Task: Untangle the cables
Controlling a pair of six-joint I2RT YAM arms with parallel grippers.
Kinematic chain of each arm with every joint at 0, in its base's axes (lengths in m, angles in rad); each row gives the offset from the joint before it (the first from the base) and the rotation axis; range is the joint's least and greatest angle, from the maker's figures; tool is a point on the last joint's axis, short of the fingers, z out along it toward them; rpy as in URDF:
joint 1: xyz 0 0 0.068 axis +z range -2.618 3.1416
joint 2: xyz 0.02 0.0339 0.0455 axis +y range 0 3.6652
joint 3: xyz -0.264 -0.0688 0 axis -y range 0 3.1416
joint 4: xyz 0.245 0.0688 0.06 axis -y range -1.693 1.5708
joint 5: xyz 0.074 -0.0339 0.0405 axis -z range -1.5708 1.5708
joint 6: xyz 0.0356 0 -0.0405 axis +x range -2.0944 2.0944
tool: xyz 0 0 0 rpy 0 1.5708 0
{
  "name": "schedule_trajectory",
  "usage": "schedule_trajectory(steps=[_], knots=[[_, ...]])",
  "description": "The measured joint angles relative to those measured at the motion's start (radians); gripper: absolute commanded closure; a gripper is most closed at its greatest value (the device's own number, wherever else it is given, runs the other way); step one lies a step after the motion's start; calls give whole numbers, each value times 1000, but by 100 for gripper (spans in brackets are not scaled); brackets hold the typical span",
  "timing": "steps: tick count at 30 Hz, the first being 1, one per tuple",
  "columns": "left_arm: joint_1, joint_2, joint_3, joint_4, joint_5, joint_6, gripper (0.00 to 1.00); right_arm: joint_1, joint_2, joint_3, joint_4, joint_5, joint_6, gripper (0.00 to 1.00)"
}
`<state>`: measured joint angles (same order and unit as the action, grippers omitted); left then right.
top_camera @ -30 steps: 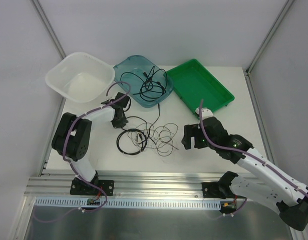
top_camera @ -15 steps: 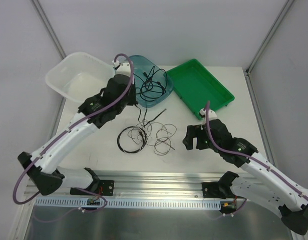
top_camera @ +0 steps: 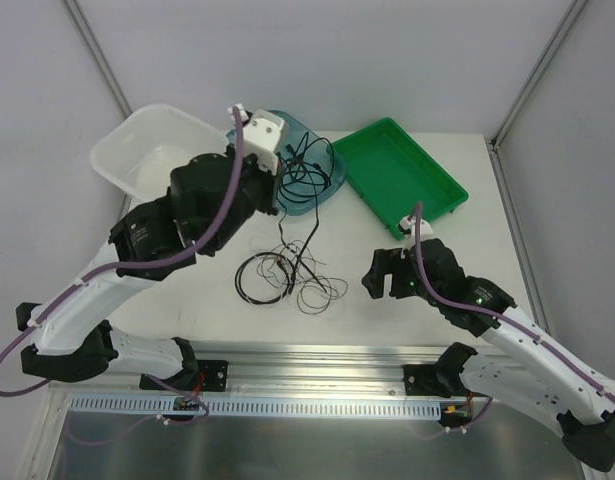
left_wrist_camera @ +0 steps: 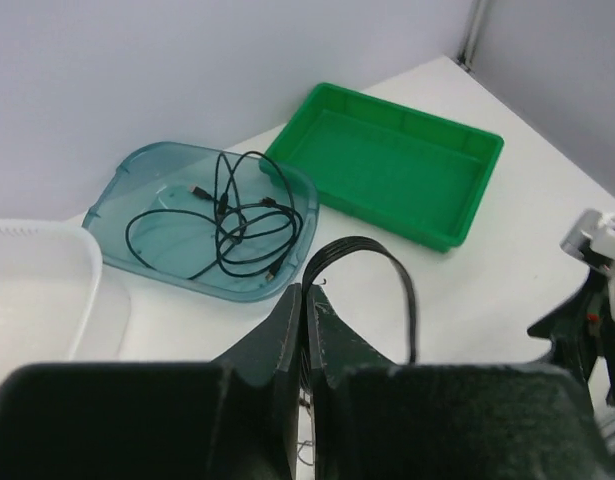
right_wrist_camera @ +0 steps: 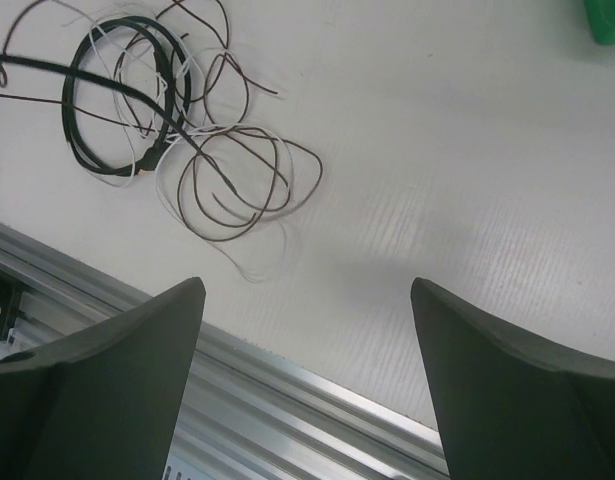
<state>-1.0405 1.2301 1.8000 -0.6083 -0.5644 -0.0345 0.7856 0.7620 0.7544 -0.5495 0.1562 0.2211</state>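
My left gripper [left_wrist_camera: 305,292] is shut on a black cable [left_wrist_camera: 365,246], which arches out of the jaws to the right and drops behind the finger. In the top view this arm is raised over the table, and thin strands hang from it down to the tangle of cables [top_camera: 287,275]. The tangle is a black coil [right_wrist_camera: 122,100] meshed with brown loops [right_wrist_camera: 242,180] and pale thin strands. My right gripper [top_camera: 370,275] hovers open just right of the tangle, with nothing between its fingers [right_wrist_camera: 137,340].
A teal tray [top_camera: 332,185] behind the tangle holds another black cable [left_wrist_camera: 227,220]. A green tray [top_camera: 397,165] stands at the back right and a white basin [top_camera: 152,165] at the back left. An aluminium rail [right_wrist_camera: 287,400] runs along the near table edge.
The left arm has risen and swung back with the cable in its jaws, drawing strands up and pulling the tangle tighter. The right gripper has stayed open and barely shifted.
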Motion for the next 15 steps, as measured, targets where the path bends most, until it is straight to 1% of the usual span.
schedule_trajectory(steps=[3, 5, 7, 9, 10, 12, 15], knots=[[-135, 54, 45, -34, -114, 89, 100, 0, -10, -13, 22, -18, -2, 12], [-232, 103, 105, -41, -206, 188, 100, 0, -19, -23, 34, -34, -4, 12], [-285, 140, 154, -35, -272, 270, 100, 0, -21, -29, 46, -45, -5, 12], [-283, 151, 159, -25, -308, 334, 100, 0, -21, -32, 58, -58, -5, 12], [-256, 152, 155, -25, -314, 344, 100, 0, -20, -33, 66, -67, -5, 13], [-188, 143, 132, -21, -326, 340, 100, 1, -19, -36, 89, -82, -5, 14], [-122, 107, 71, -28, -328, 294, 100, 7, -22, -55, 151, -120, -4, 15]])
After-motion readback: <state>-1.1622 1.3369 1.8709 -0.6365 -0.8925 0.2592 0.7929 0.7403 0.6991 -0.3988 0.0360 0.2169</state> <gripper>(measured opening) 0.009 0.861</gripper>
